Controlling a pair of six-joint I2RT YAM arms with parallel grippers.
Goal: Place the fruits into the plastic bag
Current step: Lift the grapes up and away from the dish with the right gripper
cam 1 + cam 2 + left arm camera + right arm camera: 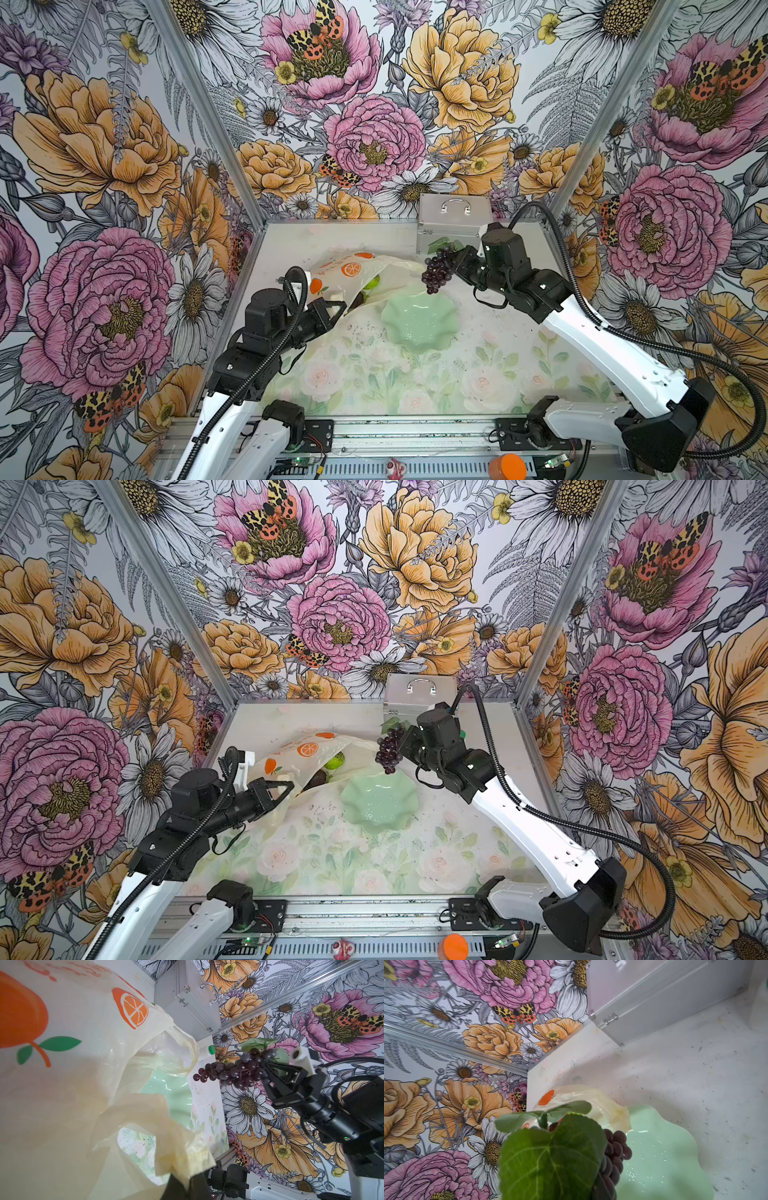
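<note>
Beside bag (360, 272) mouth: green dish (419, 321); metal case (453, 218) behind.

A pale green scalloped dish (419, 322) sits flat near the middle of the tabletop (478, 353), where the white, speckled far part meets a faint print of pink roses and green leaves on the near part. A silver metal case (453, 220) stands closed at the far edge, right of centre, its handle (456, 205) on top. Floral wallpaper (374, 137) with pink and orange blooms, daisies and moths covers the three walls. An orange round object (507, 466) rests on the near rail, right of centre.
</note>
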